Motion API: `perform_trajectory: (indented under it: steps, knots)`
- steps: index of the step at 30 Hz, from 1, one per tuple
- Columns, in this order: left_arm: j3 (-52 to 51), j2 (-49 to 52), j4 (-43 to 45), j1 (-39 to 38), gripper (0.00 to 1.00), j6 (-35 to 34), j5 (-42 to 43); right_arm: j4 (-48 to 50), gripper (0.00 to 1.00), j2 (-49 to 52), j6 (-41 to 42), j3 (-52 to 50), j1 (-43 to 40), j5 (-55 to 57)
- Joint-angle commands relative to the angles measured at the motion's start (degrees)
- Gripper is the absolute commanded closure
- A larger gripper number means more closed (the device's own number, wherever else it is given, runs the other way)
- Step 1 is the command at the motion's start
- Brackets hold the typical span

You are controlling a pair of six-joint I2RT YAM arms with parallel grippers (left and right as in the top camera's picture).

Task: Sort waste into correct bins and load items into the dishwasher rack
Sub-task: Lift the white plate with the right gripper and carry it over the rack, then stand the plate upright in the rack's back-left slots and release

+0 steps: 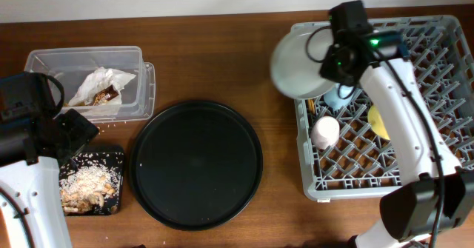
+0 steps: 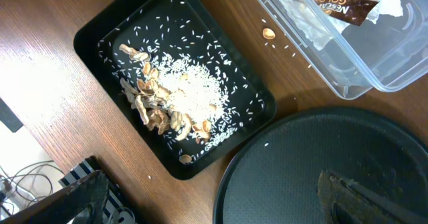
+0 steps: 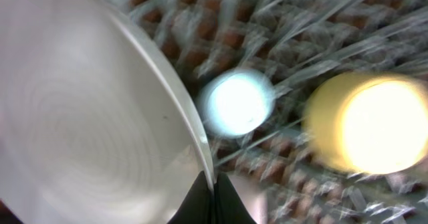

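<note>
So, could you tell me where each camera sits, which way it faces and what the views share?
Overhead: above the table, facing straight down at rack, round tray, tub, black tray; both arms show.
Left wrist: on the left arm, facing down at black tray; open left gripper at bottom.
Right wrist: over the rack, facing down; right gripper pinches plate.
Shared: overhead and right wrist show plate, blue cup, bowl.

Round grey plate [image 1: 300, 64] over rack [image 1: 315, 175] far-left corner
</note>
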Motion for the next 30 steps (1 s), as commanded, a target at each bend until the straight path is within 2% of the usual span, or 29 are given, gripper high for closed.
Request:
perform_trajectory:
  steps: [1,6,14,18,19,20,21,23,25,26,28,30]
  knots:
    - [0.6,-0.7,0.0,0.2,0.01,0.5,0.0,3.0,0.96,-0.4,-0.3,0.8,-2.3,12.7]
    - [0.6,-0.7,0.0,0.2,0.01,0.5,0.0,7.7,0.96,1.6,-0.3,0.8,-2.3,25.0]
    - [0.6,-0.7,0.0,0.2,0.01,0.5,0.0,11.1,0.96,8.8,-0.3,0.8,3.3,25.5]
    - [0.6,-0.7,0.0,0.2,0.01,0.5,0.0,10.9,0.96,8.9,-0.4,0.8,6.8,29.2]
    - [0.6,-0.7,0.0,0.2,0.01,0.5,0.0,10.5,0.9,8.9,-0.5,0.8,7.4,29.3]
    - [0.6,-0.7,0.0,0.2,0.01,0.5,0.0,10.0,0.77,8.8,-0.5,0.8,7.8,29.4]
    - [0.6,-0.7,0.0,0.2,0.01,0.5,0.0,8.8,0.49,8.3,-0.5,0.8,8.3,29.1]
    - [0.6,-0.7,0.0,0.2,0.01,0.5,0.0,7.3,0.44,6.8,-0.5,0.9,9.1,28.3]
    - [0.6,-0.7,0.0,0.2,0.01,0.5,0.0,5.8,0.36,2.6,-0.5,1.0,10.2,23.2]
    - [0.6,-0.7,0.0,0.2,0.01,0.5,0.0,5.2,0.34,0.2,-0.5,1.1,10.6,20.3]
    - [0.6,-0.7,0.0,0.2,0.01,0.5,0.0,4.3,0.22,-5.7,-0.5,1.1,10.9,15.9]
    - [0.6,-0.7,0.0,0.2,0.01,0.5,0.0,4.6,0.23,-10.8,-0.4,1.1,9.2,15.8]
